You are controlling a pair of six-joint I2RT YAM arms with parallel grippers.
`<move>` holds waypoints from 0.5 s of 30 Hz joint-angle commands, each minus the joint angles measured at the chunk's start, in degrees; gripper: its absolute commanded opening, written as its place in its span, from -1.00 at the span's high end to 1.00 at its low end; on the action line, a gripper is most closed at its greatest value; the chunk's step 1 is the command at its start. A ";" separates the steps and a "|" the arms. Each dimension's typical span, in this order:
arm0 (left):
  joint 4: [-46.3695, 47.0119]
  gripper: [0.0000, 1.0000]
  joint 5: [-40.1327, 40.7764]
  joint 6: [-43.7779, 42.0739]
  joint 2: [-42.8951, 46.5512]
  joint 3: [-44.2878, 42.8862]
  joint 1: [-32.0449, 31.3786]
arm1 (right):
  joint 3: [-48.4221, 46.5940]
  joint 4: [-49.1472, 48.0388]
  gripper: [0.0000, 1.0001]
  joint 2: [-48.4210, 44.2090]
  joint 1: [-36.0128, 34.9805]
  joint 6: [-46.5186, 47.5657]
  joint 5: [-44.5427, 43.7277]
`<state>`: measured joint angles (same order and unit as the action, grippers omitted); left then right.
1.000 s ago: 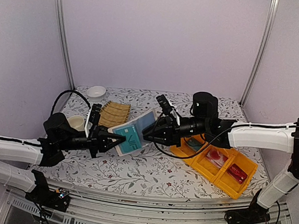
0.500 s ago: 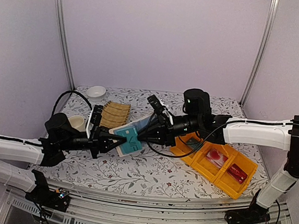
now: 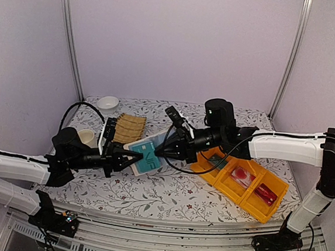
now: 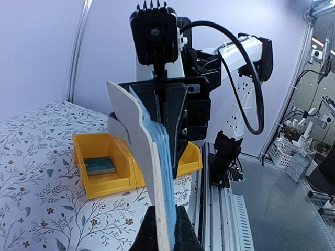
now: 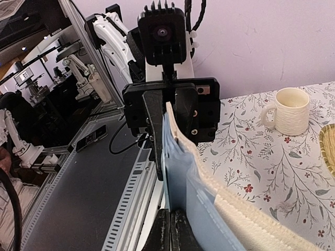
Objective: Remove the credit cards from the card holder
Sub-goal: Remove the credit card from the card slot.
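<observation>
The tabletop [image 3: 167, 199] has a cloth with small flowers on it, and plain pale purple walls [image 3: 180, 44] stand around it. Two arms reach in from the sides and meet a little left of the middle.

The wallet [image 3: 137, 147] is up in the air between them, not lying on the cloth. It is open and tipped, with its inside facing the front. A teal card [image 3: 146, 158] sits on that inside face.

The left pincer [image 3: 125, 157] is pressed together on the wallet's lower left edge. In the left wrist view the wallet [image 4: 131, 130] shows from the side: a beige outer skin with thin blue layers next to it.

The right pincer [image 3: 160, 151] comes from the other side. Its fingers are pressed together on the top right edge, on what looks like the card. In the right wrist view a thin blue sheet runs down between its fingers [image 5: 163, 230], with the fuzzy beige skin just beside it.

A woven mat [image 3: 127, 127] lies behind the wallet. A cup [image 3: 86, 136] stands near the left arm, and a small white bowl [image 3: 108, 102] sits at the back left. A yellow tray [image 3: 227, 192] lies to the right, under the right arm. Two of its boxes hold red things, and another holds something dark teal.
</observation>
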<state>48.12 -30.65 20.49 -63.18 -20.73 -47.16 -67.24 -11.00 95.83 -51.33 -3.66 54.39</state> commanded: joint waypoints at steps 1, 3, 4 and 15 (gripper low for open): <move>3.00 1.00 2.12 1.61 -1.44 -0.64 -1.18 | 0.81 -1.02 0.97 0.10 0.21 -2.51 0.03; 3.77 1.00 1.70 2.34 -2.61 -0.95 -1.31 | -0.84 0.18 0.89 1.77 -0.31 -2.38 0.12; 4.62 1.00 1.24 2.57 -3.32 -1.12 -1.40 | -1.42 0.08 0.81 2.68 -0.64 -2.42 1.08; 6.02 1.00 1.04 3.13 -4.78 -1.24 -1.70 | -0.58 -1.87 0.97 1.44 -1.46 -1.53 1.43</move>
<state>50.43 -29.17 23.79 -67.90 -20.71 -47.51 -67.13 -10.35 98.24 -50.15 -5.41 55.35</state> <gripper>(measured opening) 0.055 0.020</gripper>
